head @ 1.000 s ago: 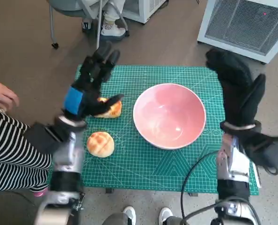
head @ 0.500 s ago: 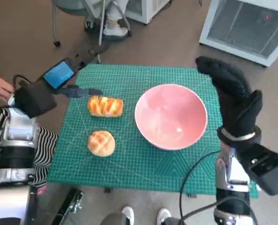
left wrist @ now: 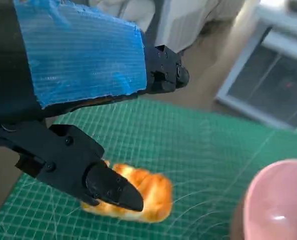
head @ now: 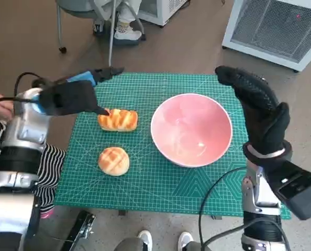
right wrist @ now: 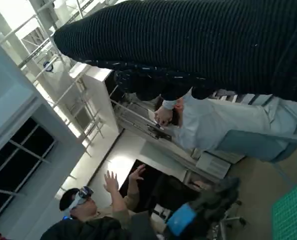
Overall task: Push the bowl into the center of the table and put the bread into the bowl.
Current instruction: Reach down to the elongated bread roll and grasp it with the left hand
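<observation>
Bowl [head: 191, 129], pink, sits right of centre on the green mat [head: 160, 183]. Long bread [head: 118, 119] lies just left of it, a round bun [head: 113, 160] nearer the robot. Left hand [head: 74, 94] hovers over the mat's far-left part, fingers apart, holding nothing, one fingertip [left wrist: 113, 189] partly hiding the bread. Right hand [head: 257, 110] stands raised beside the bowl, fingers curved. No writing is legible anywhere.

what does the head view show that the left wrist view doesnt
Only the head view shows the round bun, the gloved right hand raised at the bowl's right, and the whole table. Only the left wrist view shows close up a left fingertip in front of the long bread. Both show the left hand, the long bread, the pink bowl and the green mat.
</observation>
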